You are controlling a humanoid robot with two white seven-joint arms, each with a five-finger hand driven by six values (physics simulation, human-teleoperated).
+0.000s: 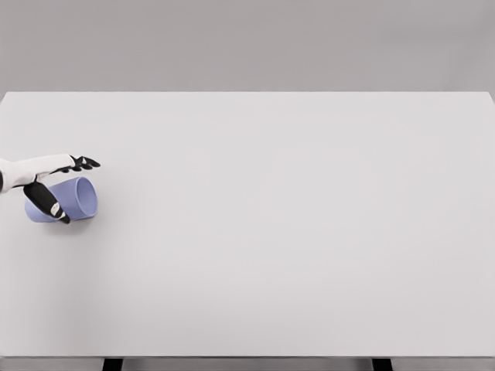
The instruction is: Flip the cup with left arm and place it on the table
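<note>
Desk (263, 255) front edge nearest; cup (73, 199) on its side at far left, left robot hand (56, 185) open around it.
Cup lies with its mouth toward the right, thumb across the near wall, fingers (83, 163) extended above the far side. Judged light, rigid and smooth, so prone to slipping or rolling; a hold across the mid-wall looks soundest. Cup base end shows left of the thumb, finger contact on the far side cannot be confirmed, and the forearm is cut off at the frame edge. Right arm is not visible.
</note>
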